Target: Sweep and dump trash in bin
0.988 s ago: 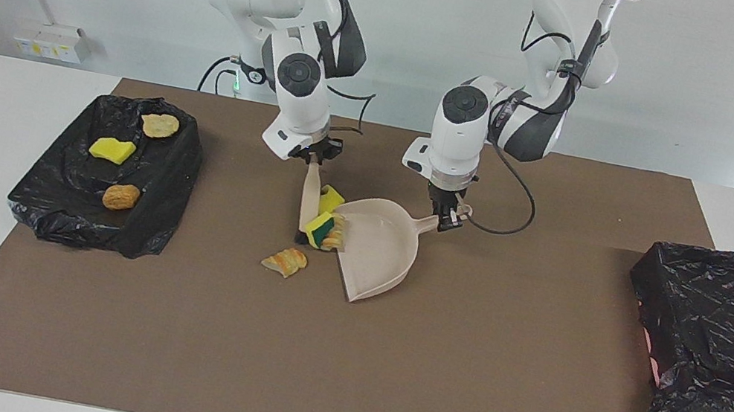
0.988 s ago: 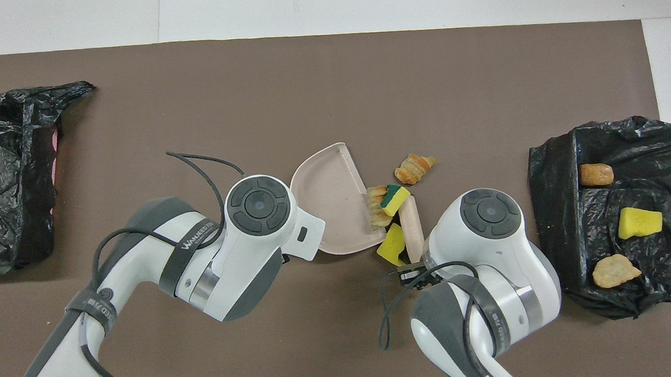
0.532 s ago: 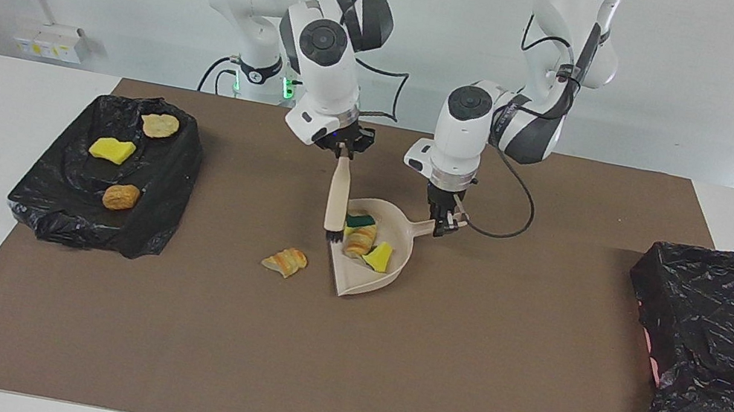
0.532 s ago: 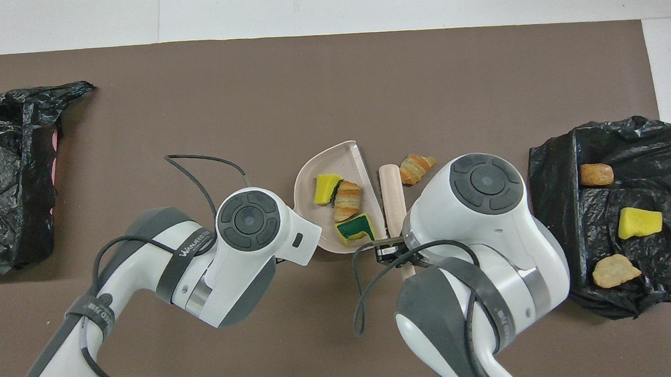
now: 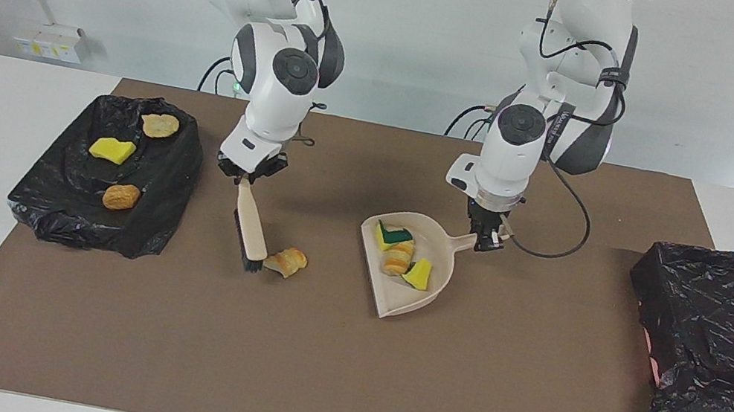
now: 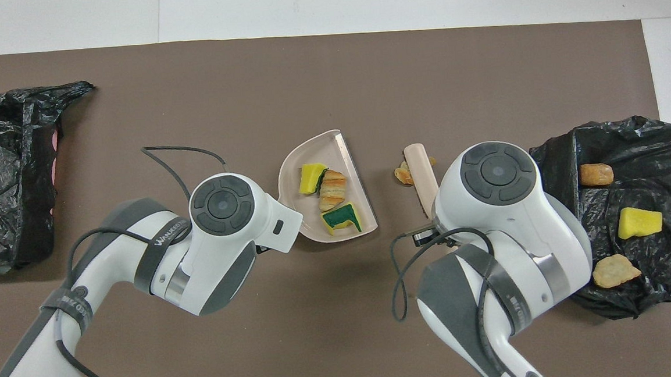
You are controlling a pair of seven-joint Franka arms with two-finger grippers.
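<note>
My left gripper (image 5: pixel 484 240) is shut on the handle of the beige dustpan (image 5: pixel 400 299), mid-mat. In the pan lie three pieces of trash: a green-backed yellow sponge (image 5: pixel 392 235), a bread chunk (image 5: pixel 397 257) and a yellow sponge bit (image 5: pixel 417 273). My right gripper (image 5: pixel 245 177) is shut on the handle of a beige brush (image 5: pixel 251 227), tilted with its black bristles above the mat. They are close to a bread chunk (image 5: pixel 287 261). From overhead the dustpan (image 6: pixel 294 182), brush (image 6: pixel 420 171) and loose chunk (image 6: pixel 403 175) show, while the wrists hide both grippers.
A black-bagged bin (image 5: pixel 178 165) at the right arm's end holds a yellow sponge (image 5: pixel 112 150) and two bread pieces (image 5: pixel 159 124). A second black-bagged bin (image 5: pixel 723 329) sits at the left arm's end. The brown mat (image 5: pixel 336 382) covers the table.
The brush pushed two sponges and a bread chunk into the dustpan. The left gripper then drew the pan toward its own end. The right gripper swung the brush back beside the loose chunk.
</note>
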